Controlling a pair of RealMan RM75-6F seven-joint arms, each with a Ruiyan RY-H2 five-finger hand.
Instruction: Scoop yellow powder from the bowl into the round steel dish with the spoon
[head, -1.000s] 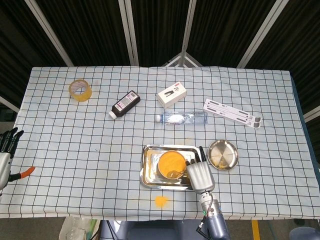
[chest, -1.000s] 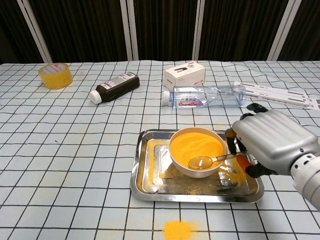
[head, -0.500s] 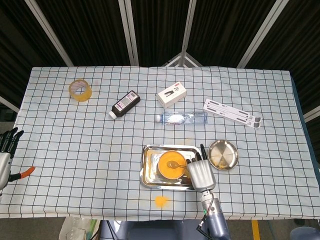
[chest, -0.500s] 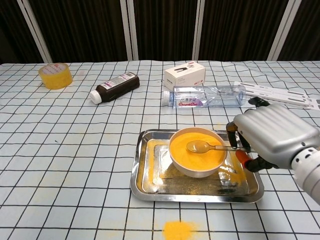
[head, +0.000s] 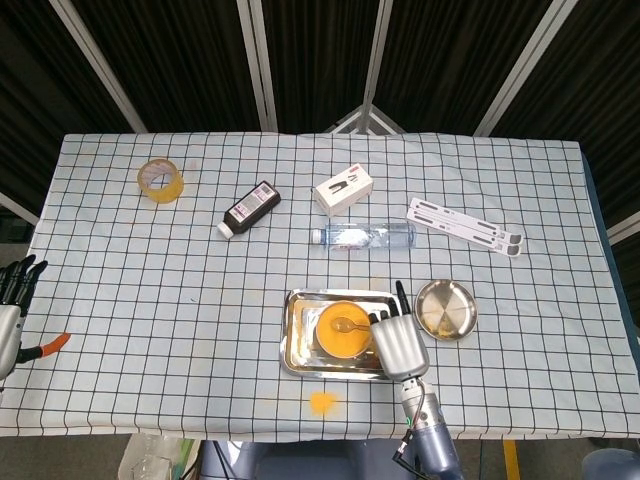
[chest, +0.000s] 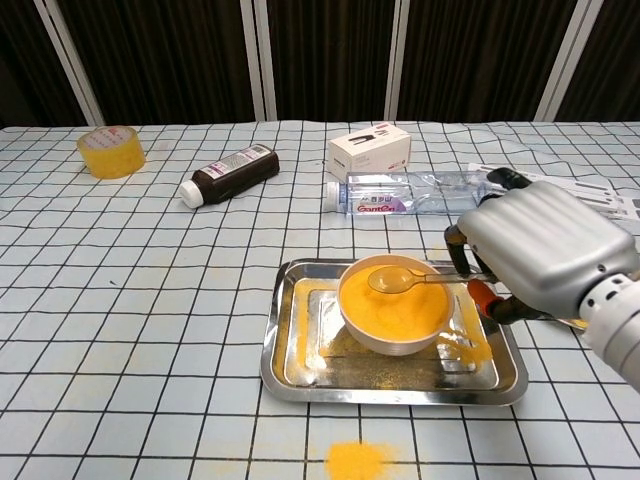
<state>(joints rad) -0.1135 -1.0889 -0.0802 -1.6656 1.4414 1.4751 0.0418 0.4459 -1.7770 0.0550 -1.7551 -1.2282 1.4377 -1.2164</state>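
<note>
A white bowl (chest: 393, 303) (head: 340, 328) full of yellow powder stands in a steel tray (chest: 300, 350) (head: 296, 345). My right hand (chest: 540, 250) (head: 398, 345) holds a clear plastic spoon (chest: 400, 279) (head: 346, 325) by its handle, with the spoon's bowl lying over the powder near the far rim. The round steel dish (head: 446, 309) sits on the cloth just right of the tray, seen only in the head view. My left hand (head: 12, 300) is at the table's left edge, away from everything, fingers spread, holding nothing.
Spilled yellow powder (chest: 356, 460) (head: 321, 402) lies on the cloth in front of the tray, and more inside the tray. Behind are a water bottle (chest: 405, 192), white box (chest: 369, 150), dark bottle (chest: 230, 172), tape roll (chest: 110, 151) and a white strip (chest: 560, 188).
My right hand has lifted and moved away from me, carrying the spoon from the bowl's near rim across the powder to the far side.
</note>
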